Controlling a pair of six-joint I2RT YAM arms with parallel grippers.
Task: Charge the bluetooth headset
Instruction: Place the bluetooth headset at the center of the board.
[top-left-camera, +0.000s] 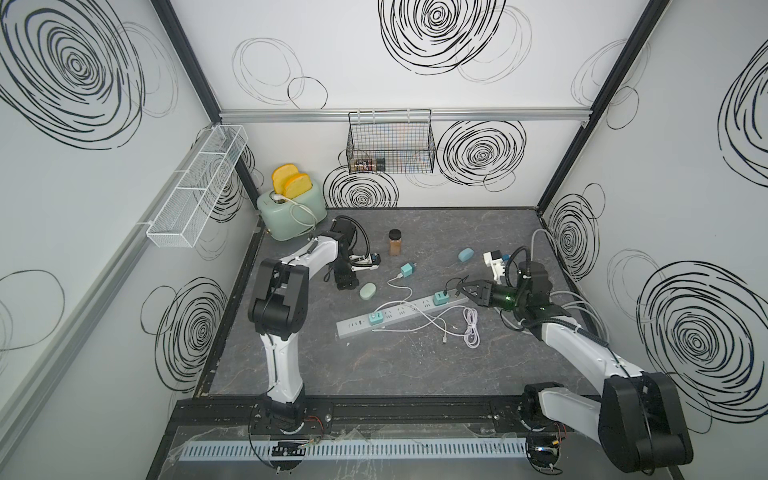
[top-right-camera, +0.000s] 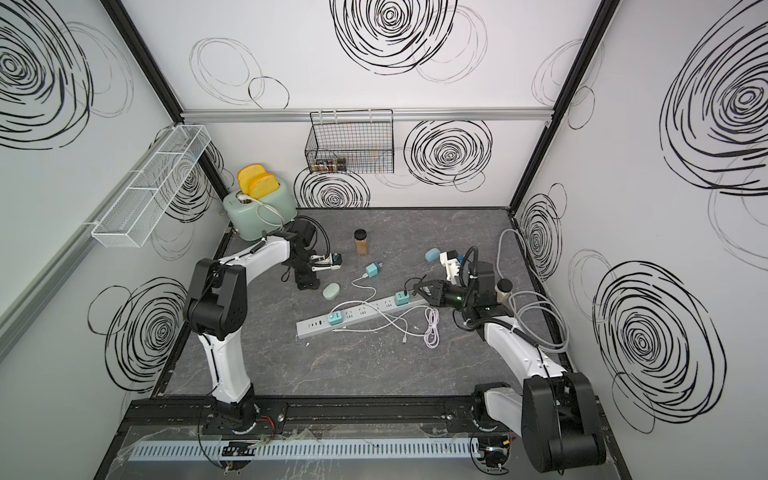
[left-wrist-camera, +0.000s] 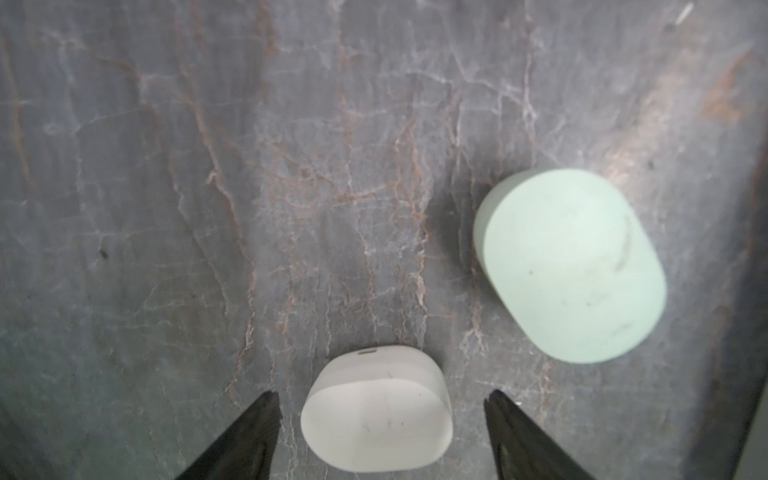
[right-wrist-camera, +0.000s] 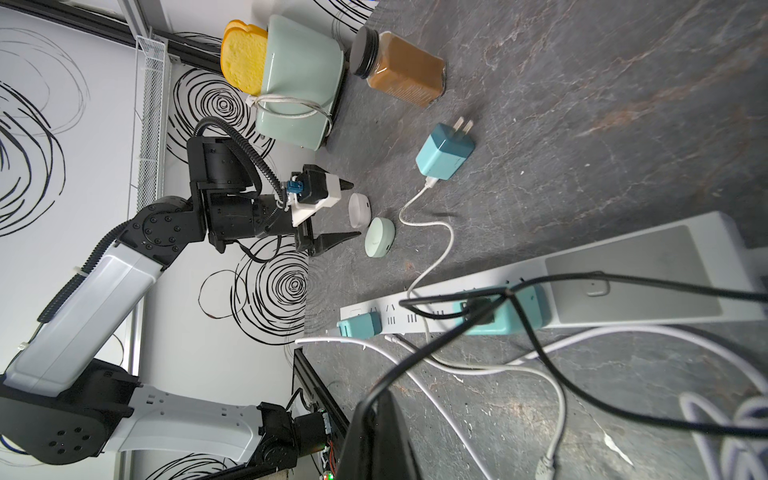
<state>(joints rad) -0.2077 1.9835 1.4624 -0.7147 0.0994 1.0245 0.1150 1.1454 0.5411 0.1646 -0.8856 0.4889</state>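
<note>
The left tool hangs released astride the white case on the bench; the right tool is clenched on a black cable.

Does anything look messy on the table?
Yes. One teal charger lies tipped on the table, unplugged, prongs bare, while two others sit in the power strip. White cables sprawl tangled beside it.
</note>
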